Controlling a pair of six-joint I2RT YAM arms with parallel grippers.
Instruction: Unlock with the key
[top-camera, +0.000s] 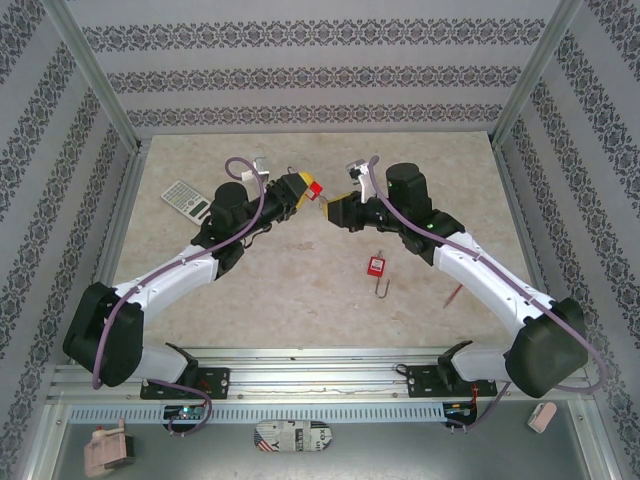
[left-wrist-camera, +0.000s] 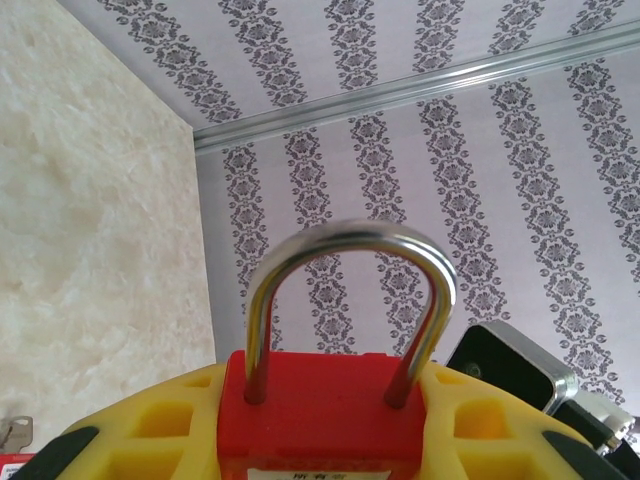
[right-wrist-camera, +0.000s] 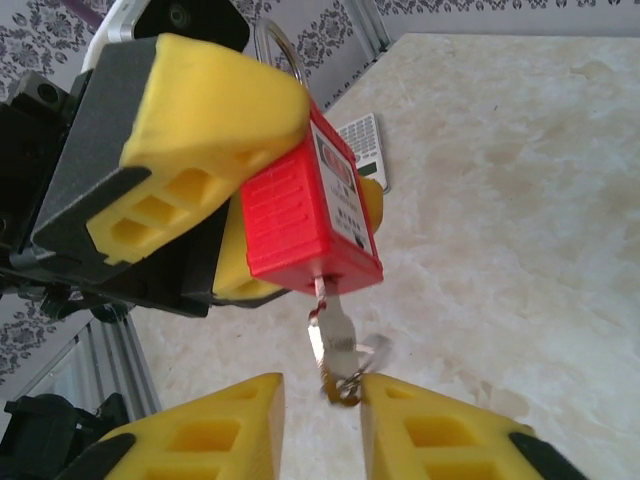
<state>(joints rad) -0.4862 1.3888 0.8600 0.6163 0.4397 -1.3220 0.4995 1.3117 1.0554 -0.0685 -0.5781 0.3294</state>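
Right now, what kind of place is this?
Probably a robot test booth: a marble-look table walled by wallpapered panels and metal frame posts, with two robot arms bolted at its near edge.

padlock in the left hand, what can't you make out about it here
- Print on the padlock label: blurred in the right wrist view, cut off by the bottom edge in the left wrist view.
- Blade of the key: hidden inside the padlock body, right wrist view.
- Top view: key too small.
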